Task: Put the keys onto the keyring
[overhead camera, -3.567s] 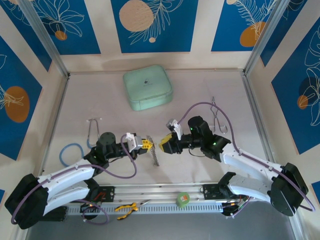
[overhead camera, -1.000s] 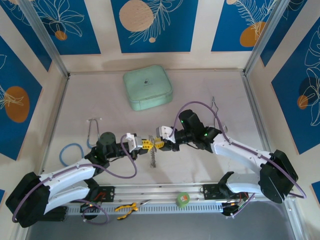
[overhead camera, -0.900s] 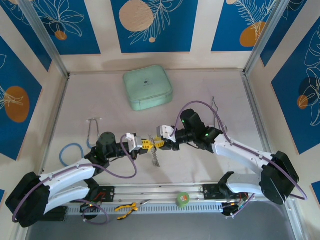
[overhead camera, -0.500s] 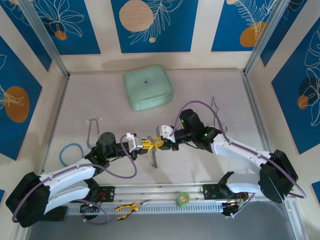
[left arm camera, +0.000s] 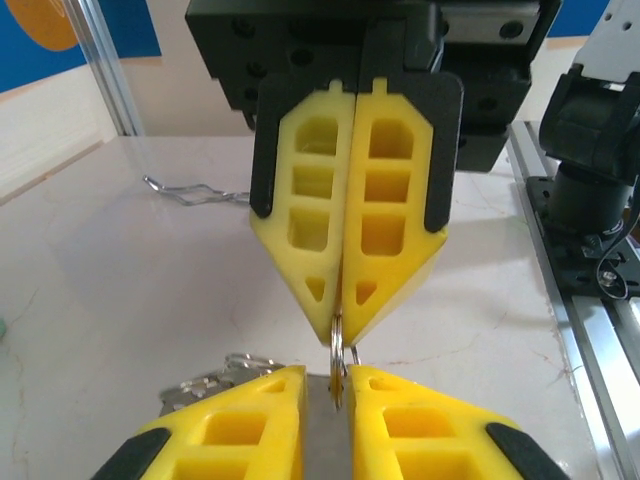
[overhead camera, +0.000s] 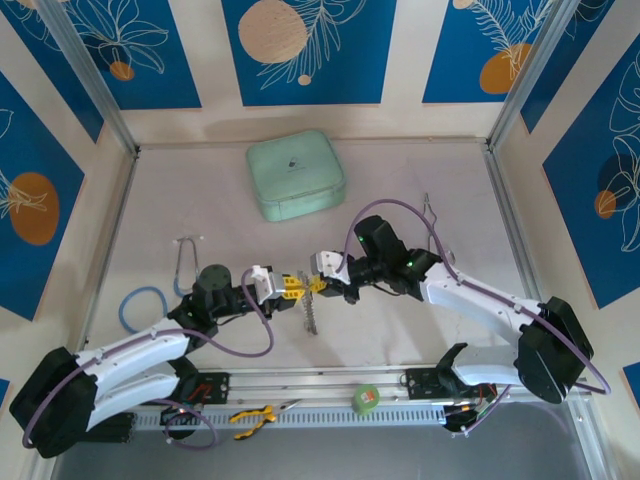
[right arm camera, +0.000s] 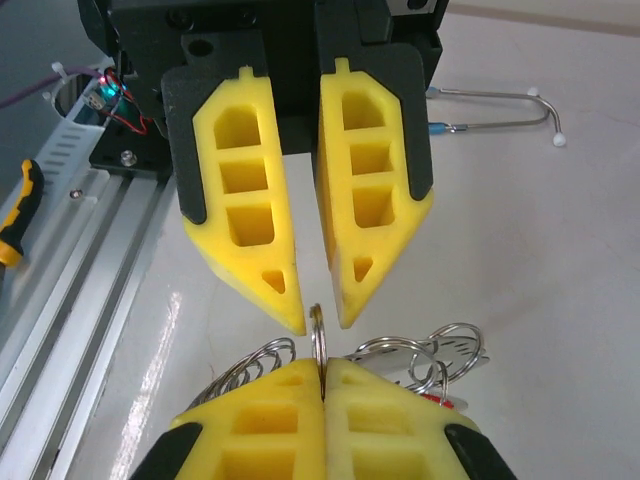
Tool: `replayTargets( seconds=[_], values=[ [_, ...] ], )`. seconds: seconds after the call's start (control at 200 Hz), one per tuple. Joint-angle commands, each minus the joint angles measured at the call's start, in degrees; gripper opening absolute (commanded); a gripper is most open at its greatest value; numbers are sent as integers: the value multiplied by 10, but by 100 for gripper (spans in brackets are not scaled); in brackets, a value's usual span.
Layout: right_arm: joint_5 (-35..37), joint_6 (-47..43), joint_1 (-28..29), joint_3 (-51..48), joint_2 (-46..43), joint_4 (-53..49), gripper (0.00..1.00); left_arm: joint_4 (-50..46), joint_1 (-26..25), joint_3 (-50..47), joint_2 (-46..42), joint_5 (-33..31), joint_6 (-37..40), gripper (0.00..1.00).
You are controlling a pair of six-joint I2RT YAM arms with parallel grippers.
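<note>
My two grippers meet tip to tip in the top view, mid-table. The right gripper is shut on the thin silver keyring, which stands edge-on between the tips. The left gripper is open; its yellow fingers flank the ring's top edge with a small gap on each side. Below the ring hang more silver rings, flat silver keys with a red tag, and a dangling chain bunch.
A mint-green case lies at the back. On the left are a blue cord loop and a silver tube tool. A bent wire tool lies right. The front rail holds a green tape roll and yellow pliers.
Since 3.6 s ago the right gripper has moved left until its tip meets the left gripper's at the ring. Over the last second both arms have barely shifted.
</note>
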Motion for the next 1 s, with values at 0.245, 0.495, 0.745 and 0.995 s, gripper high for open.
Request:
replayTargets(
  seconds=[0.245, 0.495, 0.745, 0.995],
  values=[
    [91, -86, 49, 120, 45, -169, 0, -88, -3, 50, -7, -7, 32, 21],
    [165, -124, 89, 205, 97, -264, 0, -111, -3, 65, -5, -1, 44, 11],
    [32, -56, 33, 141, 33, -168, 25, -98, -4, 53, -12, 8, 41, 0],
    [-48, 26, 1, 42, 4, -40, 32, 87, -4, -2, 4, 37, -14, 0]
  ],
)
